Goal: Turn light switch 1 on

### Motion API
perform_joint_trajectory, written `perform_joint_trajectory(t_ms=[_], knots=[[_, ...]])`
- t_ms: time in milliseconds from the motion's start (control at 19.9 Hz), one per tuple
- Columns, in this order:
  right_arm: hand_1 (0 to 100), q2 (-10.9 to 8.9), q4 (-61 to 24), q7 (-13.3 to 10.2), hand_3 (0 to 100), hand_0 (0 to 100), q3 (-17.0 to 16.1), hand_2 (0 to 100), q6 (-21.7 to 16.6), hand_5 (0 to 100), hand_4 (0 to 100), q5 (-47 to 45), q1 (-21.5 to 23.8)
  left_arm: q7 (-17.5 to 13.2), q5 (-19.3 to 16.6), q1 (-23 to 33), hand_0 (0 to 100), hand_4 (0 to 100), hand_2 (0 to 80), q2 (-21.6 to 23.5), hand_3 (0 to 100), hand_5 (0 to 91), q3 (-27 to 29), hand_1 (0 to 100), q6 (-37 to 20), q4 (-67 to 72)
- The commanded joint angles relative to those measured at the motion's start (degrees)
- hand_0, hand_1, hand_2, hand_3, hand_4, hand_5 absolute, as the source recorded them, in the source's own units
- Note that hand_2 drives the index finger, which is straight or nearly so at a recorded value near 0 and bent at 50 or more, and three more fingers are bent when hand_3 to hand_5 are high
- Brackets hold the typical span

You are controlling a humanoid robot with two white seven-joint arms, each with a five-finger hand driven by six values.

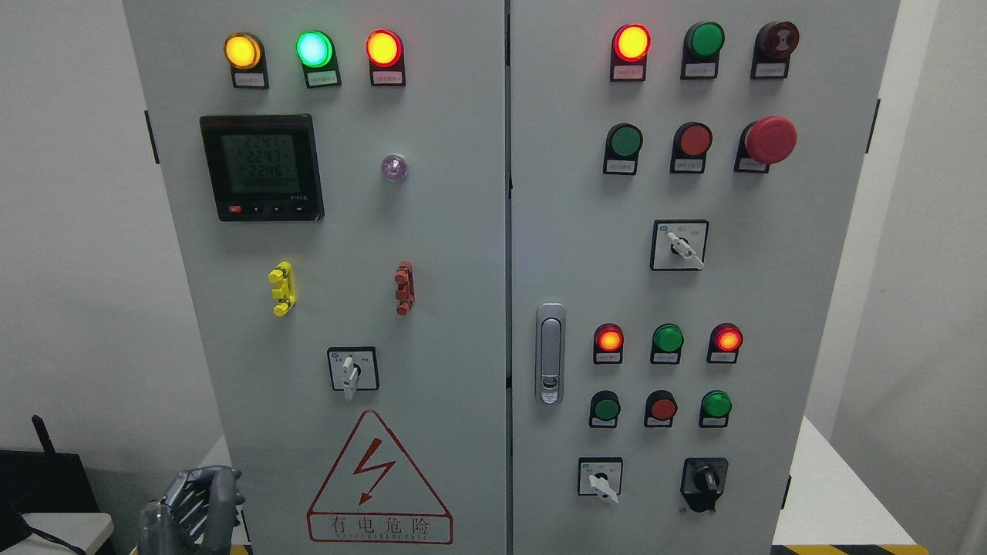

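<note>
A grey control cabinet fills the head view, with a left door [432,254] and a right door [771,293]. The right door carries rows of push buttons, among them a green one [624,141], a red one [694,140] and a lower row starting with a green button [605,408]. The labels are too small to read, so I cannot tell which control is switch 1. My left hand [197,505] shows at the lower left, below and left of the controls, fingers relaxed and holding nothing. It touches no button.
Lit lamps: yellow [243,51], green [314,48] and four red [631,42]. Also a meter display [261,167], a red mushroom stop [769,140], rotary selectors [678,245] [351,370] [600,478] [703,482], a door handle [550,353] and a warning triangle [378,482].
</note>
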Motion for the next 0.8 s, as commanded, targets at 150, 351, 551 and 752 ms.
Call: perform_joint_trajectory(t_ms=[150,351,551,752], knots=[[39,0.00,0.00,-0.04,0,12,0.00,0,0.04,0,0,-0.97,0.00,3.79,-3.78,-5.27,2,85,58.0,-3.96,84,77.0,-11.65,40,7.11,-0.71],[39,0.00,0.00,-0.04,0,12,0.00,0,0.04,0,0,-0.97,0.08,5.91,-6.33,-6.86,1,86,58.4,-4.48,85,77.0,-12.45,42,9.85,-0.36],[39,0.00,0.00,-0.04,0,12,0.00,0,0.04,0,0,-1.05,0.00,9.14,-9.04,-6.86,1,86,58.5,-4.48,85,77.0,-12.71,42,12.39,-0.28],[39,0.00,0.00,-0.04,0,12,0.00,0,0.04,0,0,-0.97,0.00,10.57,-9.58,-7.21,2,86,58.5,-4.75,85,76.6,-12.71,42,13.89,-0.19]])
